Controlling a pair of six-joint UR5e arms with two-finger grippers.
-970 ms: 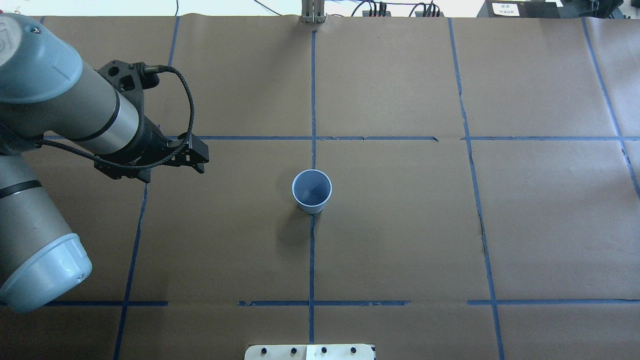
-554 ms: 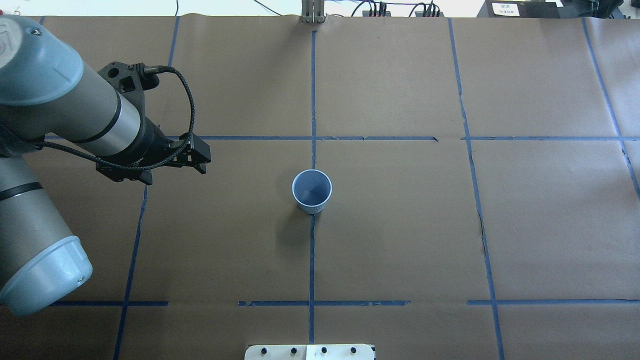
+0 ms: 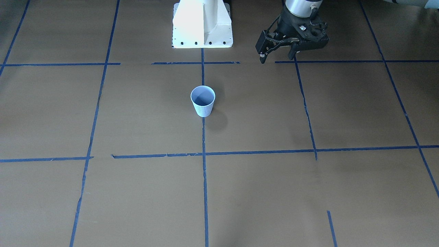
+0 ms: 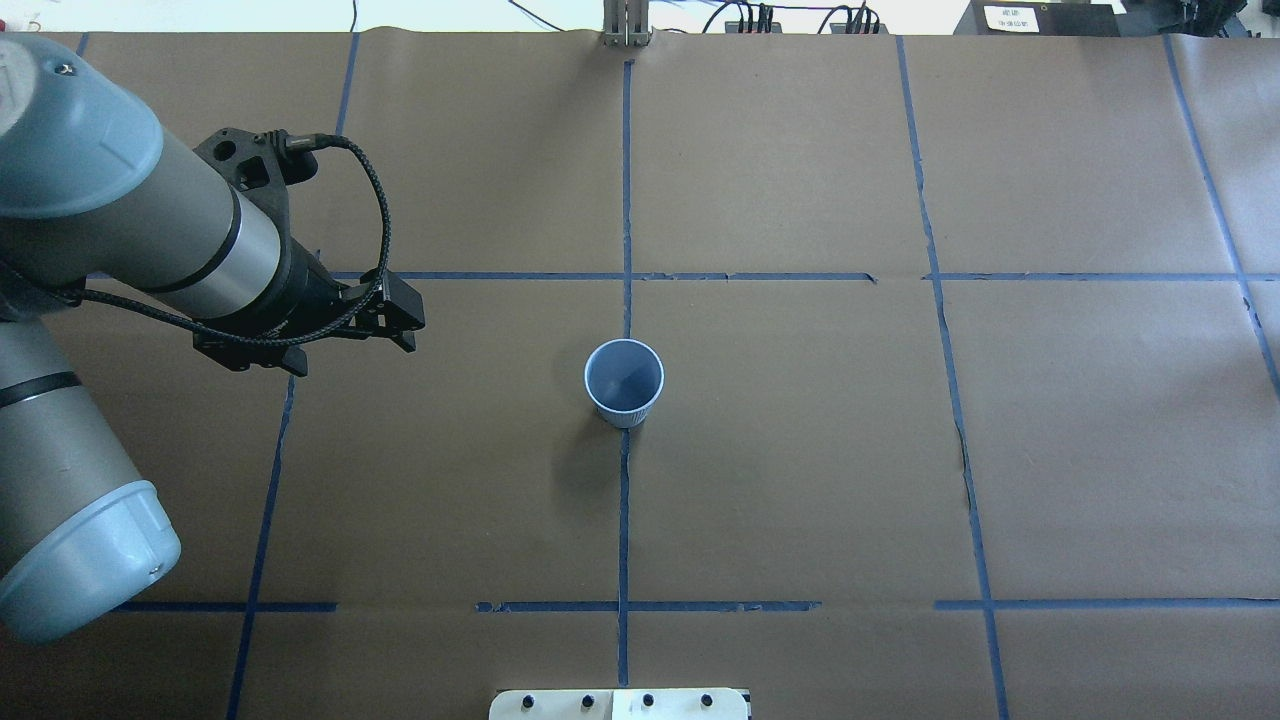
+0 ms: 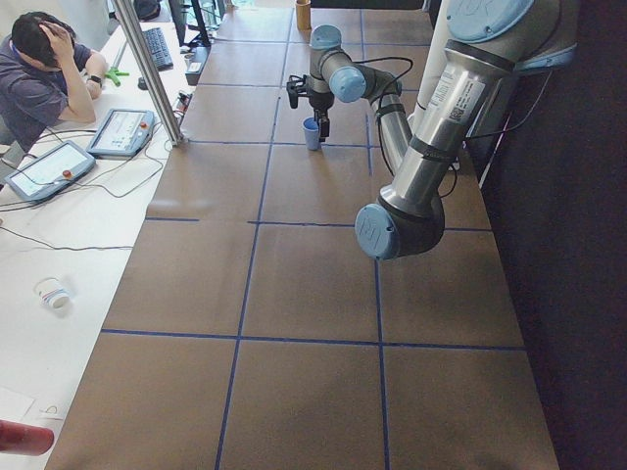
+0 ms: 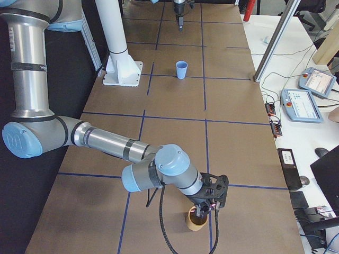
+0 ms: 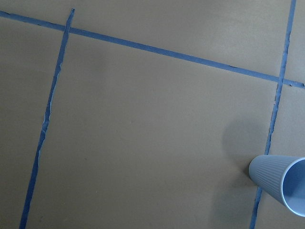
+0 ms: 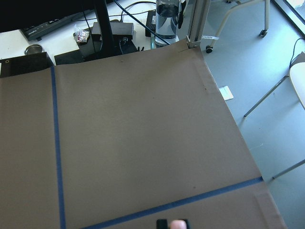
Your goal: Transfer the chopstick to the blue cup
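Chopstick [image 8: 177, 224]: only its pale tip shows, at the bottom edge of the right wrist view. The dark jaws of the right gripper [image 6: 205, 208] lie against it on both sides, apparently clamped on it. That gripper is high over a tan cup [image 6: 197, 222] at the table's [image 6: 175, 143] right end, well apart from the blue cup [image 4: 623, 383]. The blue cup stands upright and empty mid-table. The left gripper [image 4: 408, 322] hovers near the blue cup, jaws apart, holding nothing. This looks like the pick-up step. Next it needs the rest of the straight lift clear of the tan cup, then a carry over the narrow blue mouth.
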